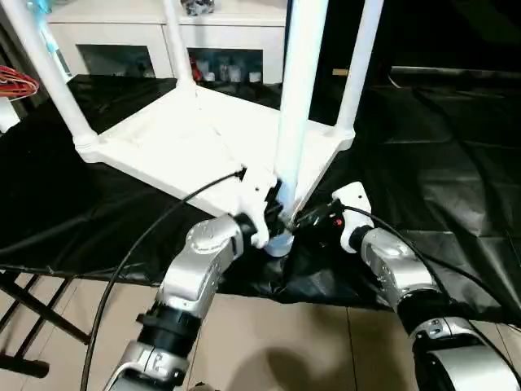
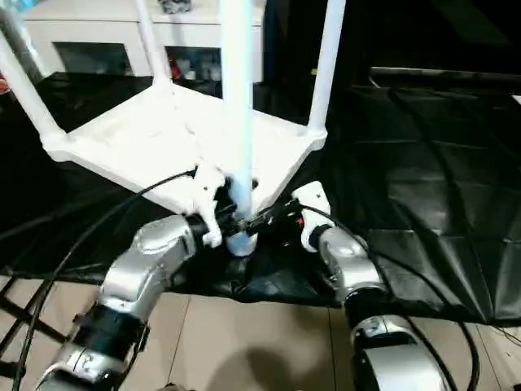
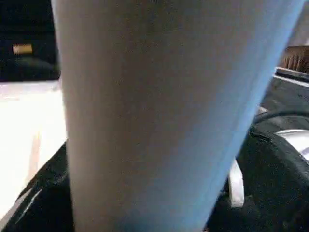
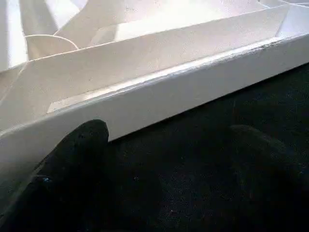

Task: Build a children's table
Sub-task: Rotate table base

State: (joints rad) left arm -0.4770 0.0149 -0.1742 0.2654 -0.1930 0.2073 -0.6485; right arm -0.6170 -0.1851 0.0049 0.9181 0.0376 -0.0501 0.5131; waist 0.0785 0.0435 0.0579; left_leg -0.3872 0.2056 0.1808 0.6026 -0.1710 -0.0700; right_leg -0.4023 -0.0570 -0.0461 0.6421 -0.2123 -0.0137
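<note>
At the near corner of the upturned tabletop (image 1: 179, 138), it's all happening. The left gripper (image 1: 275, 213) has the fourth leg (image 1: 297, 98) in its jaws, which are spread wide to match the thick white tube. The leg stands upright and rises straight up from the gripper. From the left wrist, the tube (image 3: 159, 121) sits right up against the camera.

The leg's lower end pokes out just below the left gripper. It hangs in front of the tabletop's near corner, over the black cloth, and isn't seated in the socket.

Across from it, on the far side of the leg, the right gripper (image 1: 313, 220) points in towards the tube. Its jaws are spread wide with nothing in them. From the right wrist, one black finger (image 4: 77, 164) lies against the tabletop's side wall (image 4: 159, 92), and black cloth shows in the gap between the fingers.

Beyond both grippers the tabletop lies ribbed side up on the black-draped table (image 1: 440, 147). Three legs are already standing in its corners: one to the far left (image 1: 49, 73), one at the back (image 1: 177, 41) and one to the right (image 1: 358, 65), just past the held leg.

Further back, behind the tabletop, is a white cabinet (image 1: 122, 37).
</note>
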